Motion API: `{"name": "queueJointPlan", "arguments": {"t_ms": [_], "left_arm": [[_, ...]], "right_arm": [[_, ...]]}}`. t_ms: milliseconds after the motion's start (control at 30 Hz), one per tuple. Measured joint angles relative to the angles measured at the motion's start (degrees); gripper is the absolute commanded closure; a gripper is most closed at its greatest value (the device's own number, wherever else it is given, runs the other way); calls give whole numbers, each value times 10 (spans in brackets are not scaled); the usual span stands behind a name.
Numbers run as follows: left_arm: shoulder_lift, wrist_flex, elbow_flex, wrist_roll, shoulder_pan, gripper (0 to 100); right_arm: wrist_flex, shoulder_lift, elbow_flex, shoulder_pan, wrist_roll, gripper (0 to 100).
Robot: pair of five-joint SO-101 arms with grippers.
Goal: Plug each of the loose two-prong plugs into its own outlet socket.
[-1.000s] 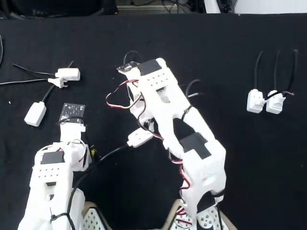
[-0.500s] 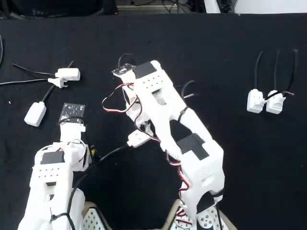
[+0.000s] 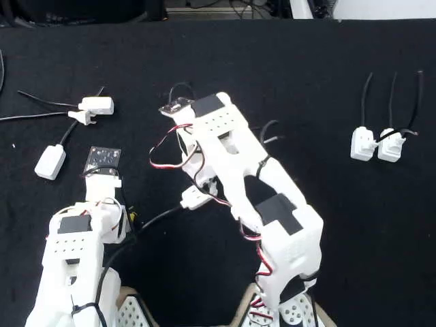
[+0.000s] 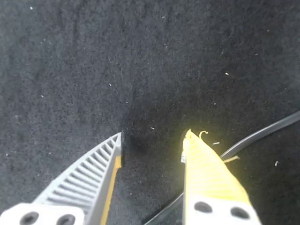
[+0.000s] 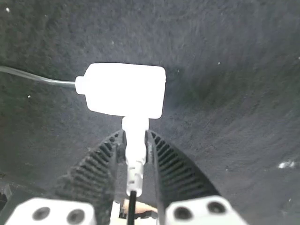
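1. Right wrist view: the right end effector [image 5: 135,137] is pinching a white two-prong plug [image 5: 135,125] between its ribbed fingers [image 5: 105,154], with a dark cord [image 5: 131,206] trailing back from the plug.
2. The plug's front end is meeting a white outlet block [image 5: 124,89], which is lying on the black bench [image 5: 234,70]; a grey lead [image 5: 37,77] is running out of the block's end.
3. From the high view, the right arm [image 3: 231,150] is bending over the middle of the bench, and a white piece [image 3: 196,197] is showing under it, with a black cable [image 3: 146,221] running toward the left arm [image 3: 75,252]. I cannot tell whether that piece is the plug or the block.
4. The left end effector [image 4: 153,135] is hanging spread over bare cloth, gripping nothing, with the black cable passing just beside one finger.
5. Loose pieces are lying at the bench's far left: two white socket blocks and a smaller plug [image 3: 83,117].
6. Two joined white pairs [image 3: 363,143] [image 3: 390,145] are sitting side by side at the far right.
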Motion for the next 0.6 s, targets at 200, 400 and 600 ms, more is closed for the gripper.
{"name": "queueJointPlan", "arguments": {"t_ms": [200, 400, 600], "left_arm": [[0, 0, 0, 0, 0, 791], [0, 0, 0, 0, 0, 791], [0, 0, 0, 0, 0, 791]], "right_arm": [[-6, -3, 1, 0, 9, 988], [2, -3, -33, 0, 9, 988], [7, -3, -46, 7, 9, 988]]}}
